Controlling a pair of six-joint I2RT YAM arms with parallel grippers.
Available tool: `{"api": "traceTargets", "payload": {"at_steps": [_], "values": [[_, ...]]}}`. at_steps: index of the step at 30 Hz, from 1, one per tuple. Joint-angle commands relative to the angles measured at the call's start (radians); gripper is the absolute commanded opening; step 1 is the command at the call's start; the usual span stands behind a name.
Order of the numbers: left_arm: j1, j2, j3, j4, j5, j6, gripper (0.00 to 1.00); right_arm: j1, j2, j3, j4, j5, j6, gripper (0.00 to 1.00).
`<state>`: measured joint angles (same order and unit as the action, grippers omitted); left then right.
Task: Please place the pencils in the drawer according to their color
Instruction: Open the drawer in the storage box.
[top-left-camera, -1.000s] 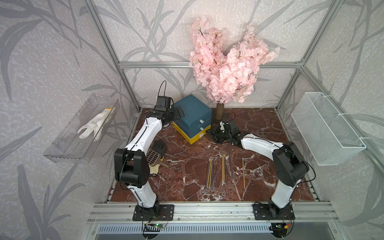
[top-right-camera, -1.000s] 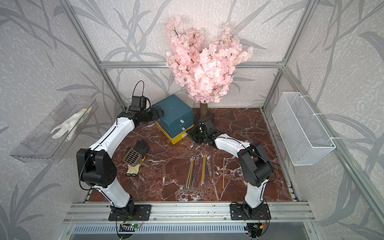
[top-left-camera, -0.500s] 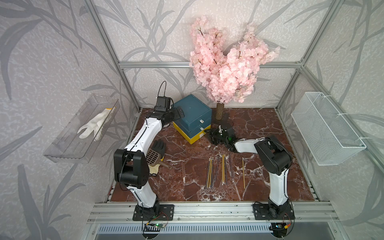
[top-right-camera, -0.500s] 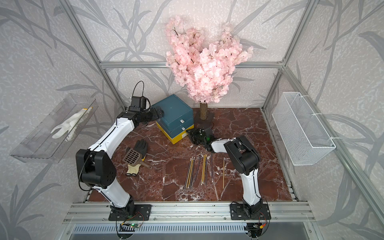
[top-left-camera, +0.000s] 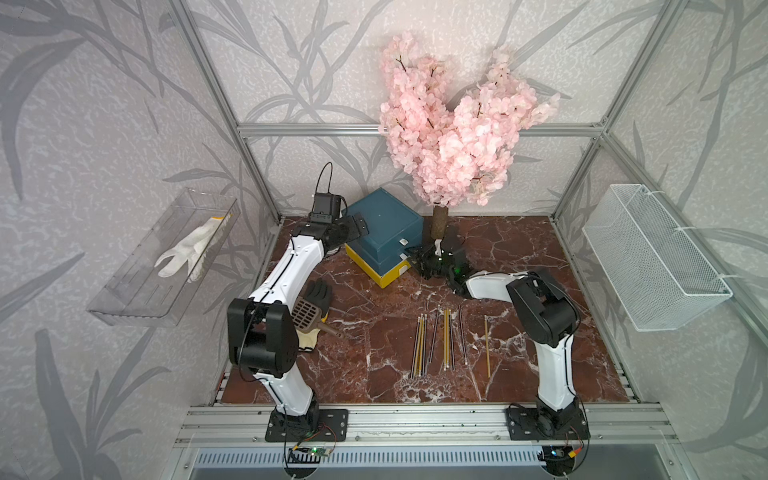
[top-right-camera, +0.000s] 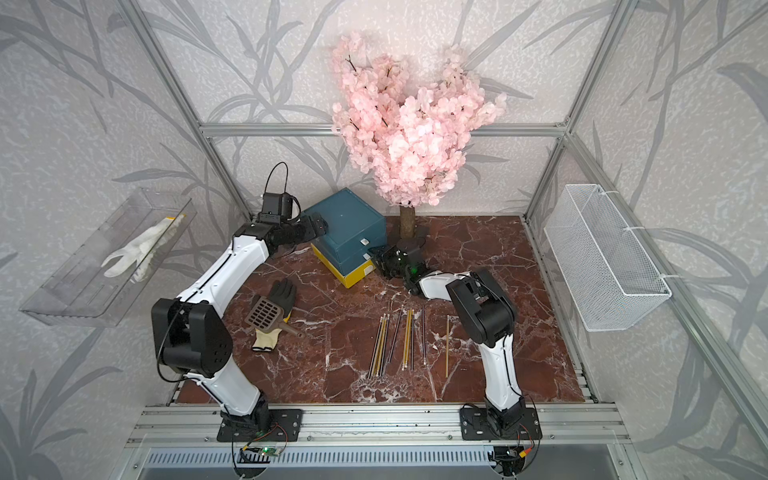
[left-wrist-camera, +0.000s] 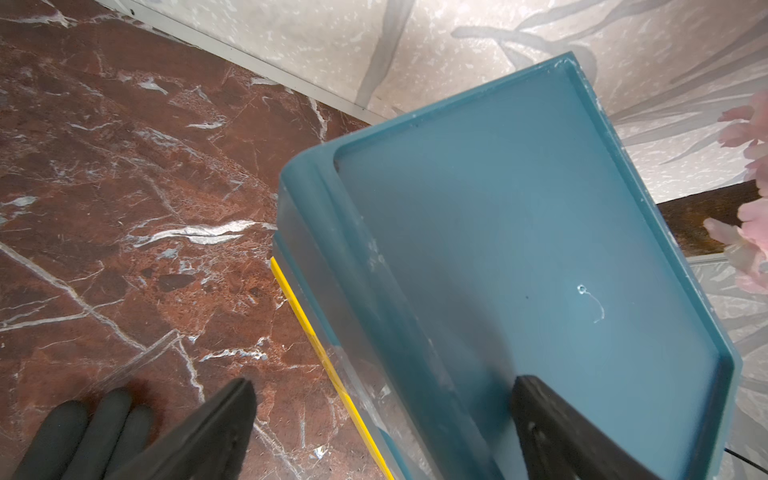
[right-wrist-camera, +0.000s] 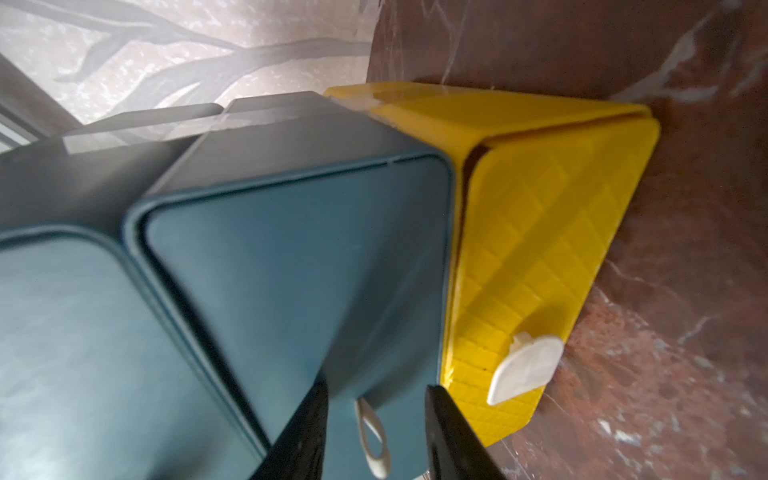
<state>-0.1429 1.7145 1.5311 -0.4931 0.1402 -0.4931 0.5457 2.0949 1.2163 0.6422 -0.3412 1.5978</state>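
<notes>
Setting: red-brown marble table (top-left-camera: 374, 374) inside a framed booth, with two white-and-black robot arms reaching toward the back.
Drawer (top-left-camera: 384, 224): small teal chest with a yellow bottom drawer, standing at the back of the table just beside the trunk of a pink blossom tree (top-left-camera: 449, 137); all three fronts look closed.
Pencils (top-left-camera: 436, 338): lying side by side in a loose row on the bare table, well apart from the chest; yellow and dark ones clear, teal ones hard to pick out; one yellow pencil (top-left-camera: 486, 345) a little apart on the right arm's side.
Left gripper (left-wrist-camera: 382, 390): fingers spread wide, straddling a top edge of the chest, one over the lid, the other down beside the side wall; gripping nothing; contact with the chest impossible to tell.
Right gripper (right-wrist-camera: 376, 388): at the chest's front, fingers partly apart on either side of the white pull tab (right-wrist-camera: 372, 436) of the lower teal drawer, gaps showing on both sides; nothing clamped yet.
Clutter: black glove (top-left-camera: 319, 291) and brown slotted scoop (top-left-camera: 305, 311) near the left arm, untouched by either gripper.
Progress: barely begun, judging by the layout; no drawer open, no pencil lifted or stowed.
Remaining: likely closing on the tab, pulling that drawer out, then sorting every pencil by colour into matching drawers.
</notes>
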Motion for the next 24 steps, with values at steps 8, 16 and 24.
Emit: {"api": "traceTargets", "payload": {"at_steps": [8, 16, 24], "values": [[-0.006, 0.016, -0.050, -0.144, -0.012, 0.027, 1.00, 0.010, 0.048, 0.070, 0.036, -0.015, 0.023, 0.18], [-0.007, 0.013, -0.056, -0.144, -0.012, 0.027, 1.00, 0.011, 0.014, 0.029, 0.063, -0.017, 0.025, 0.42], [-0.010, 0.013, -0.056, -0.142, -0.011, 0.023, 1.00, 0.018, -0.021, -0.023, 0.122, 0.000, 0.038, 0.41]]}}
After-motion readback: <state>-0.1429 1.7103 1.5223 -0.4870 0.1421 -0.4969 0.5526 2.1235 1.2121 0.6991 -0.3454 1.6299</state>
